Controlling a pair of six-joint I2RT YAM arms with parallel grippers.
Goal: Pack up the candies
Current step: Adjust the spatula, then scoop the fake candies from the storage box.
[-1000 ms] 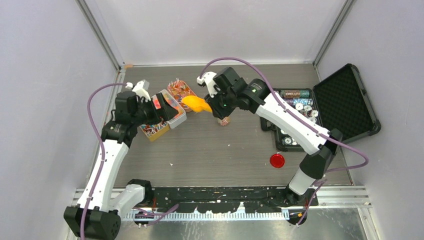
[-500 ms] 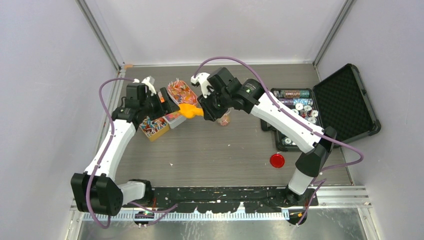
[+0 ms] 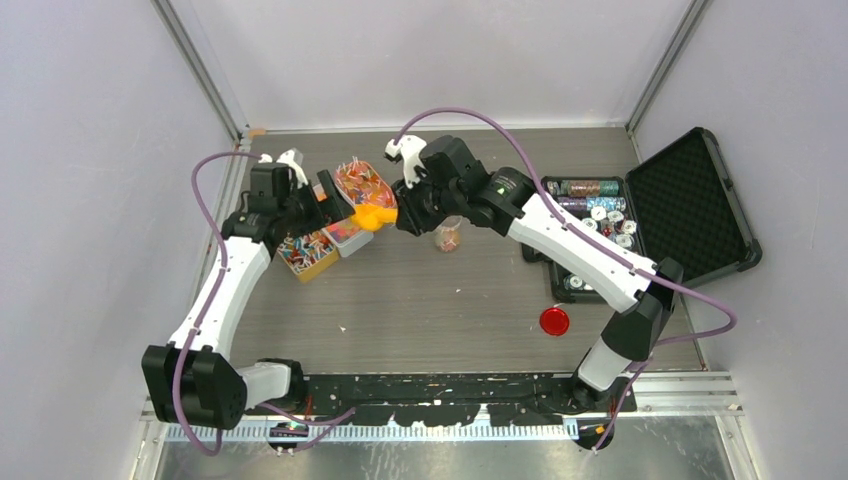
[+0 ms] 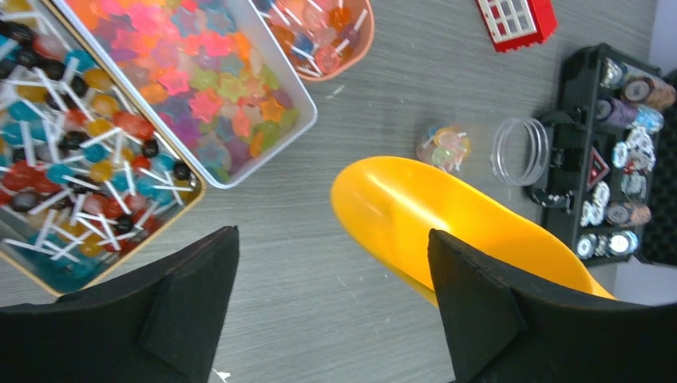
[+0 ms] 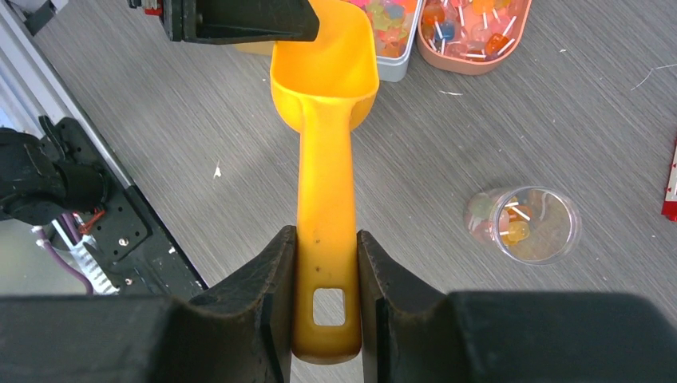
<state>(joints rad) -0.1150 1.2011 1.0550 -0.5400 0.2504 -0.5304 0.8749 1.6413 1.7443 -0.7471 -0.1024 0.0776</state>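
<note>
Looking down from above, the right gripper (image 3: 400,213) is clamped on the yellow scoop (image 3: 375,216). The scoop's bowl hangs beside the trays of candies (image 3: 360,185) at the table's far left, and the left gripper (image 3: 338,205) hovers just beside it. The left wrist view shows that gripper's jaws spread and empty above the scoop, with star gummies (image 4: 199,88) filling a white tray (image 4: 310,102). The right wrist view shows fingers (image 5: 275,271) pinching the scoop's handle, with a clear cup (image 5: 523,225) holding a few candies nearby.
</note>
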